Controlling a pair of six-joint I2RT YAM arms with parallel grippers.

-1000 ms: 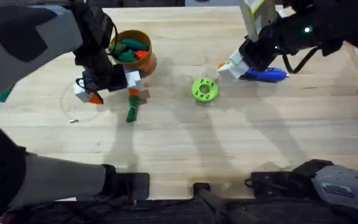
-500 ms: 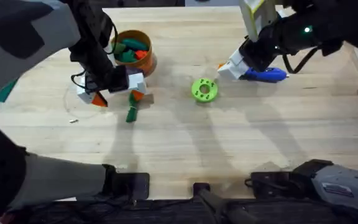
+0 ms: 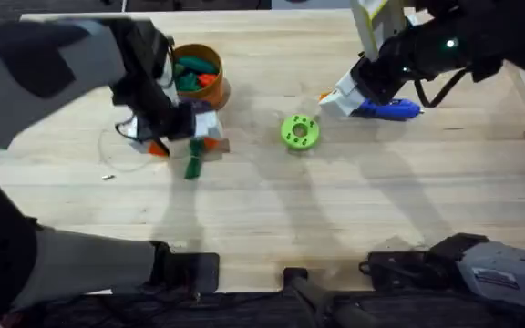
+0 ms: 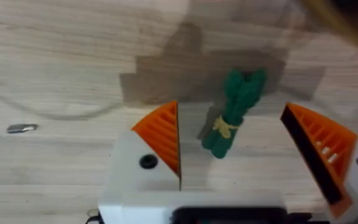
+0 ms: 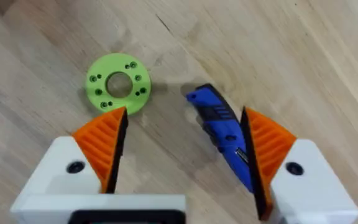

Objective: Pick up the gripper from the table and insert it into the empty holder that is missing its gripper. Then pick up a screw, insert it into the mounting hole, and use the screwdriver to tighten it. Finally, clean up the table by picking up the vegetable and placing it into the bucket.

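The vegetable (image 3: 193, 167) lies left of centre in the overhead view, long axis near vertical, below the bucket (image 3: 200, 75) – the left gripper (image 4: 247, 149) spread wide around it; right gripper (image 5: 185, 146) open beside the screwdriver (image 5: 224, 134)

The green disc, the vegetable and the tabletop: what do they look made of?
Green disc: probably plastic, perhaps 3D-printed, with a matte, even bright colour and neat drilled holes. Vegetable: looks soft, maybe felt or fabric, dull, with a yellow tie around it. Tabletop: pale wood, with visible grain and plank seams.
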